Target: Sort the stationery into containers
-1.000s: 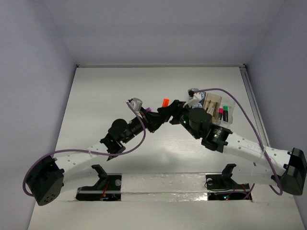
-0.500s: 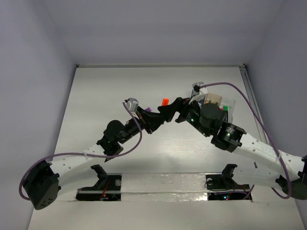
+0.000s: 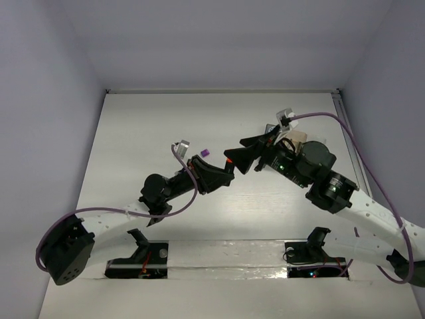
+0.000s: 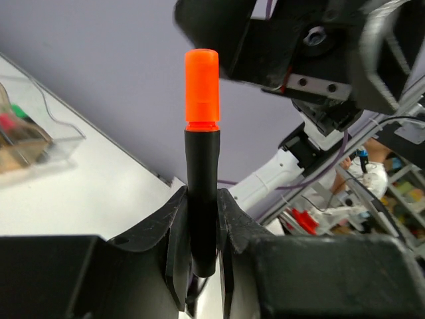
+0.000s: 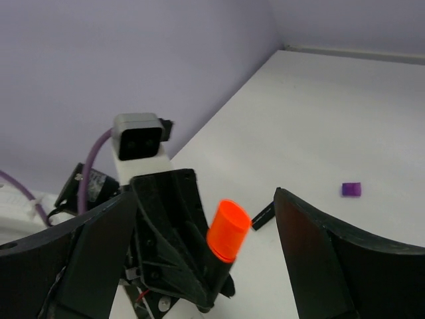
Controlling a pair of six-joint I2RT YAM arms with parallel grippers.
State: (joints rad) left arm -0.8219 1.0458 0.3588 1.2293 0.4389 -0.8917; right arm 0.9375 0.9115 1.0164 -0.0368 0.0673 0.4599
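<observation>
A black highlighter with an orange cap [image 4: 201, 86] stands upright between the fingers of my left gripper [image 4: 201, 222], which is shut on its body. In the top view that left gripper [image 3: 216, 174] is over the middle of the table, with the orange cap [image 3: 228, 161] just showing. My right gripper [image 3: 251, 153] faces it, open, its fingers [image 5: 332, 266] wide on either side of the cap [image 5: 228, 230] without touching it. A loose purple cap [image 3: 204, 152] lies on the table. The clear box [image 3: 300, 137] with a tan insert is mostly hidden behind my right arm.
The clear box [image 4: 26, 139] also shows at the left of the left wrist view, holding markers with green and pink caps. The purple cap [image 5: 351, 189] lies beyond my right fingers. Purple-grey walls close the table at the back and both sides.
My right gripper has opened wide and risen. My left gripper has pulled toward the near side with the marker.
</observation>
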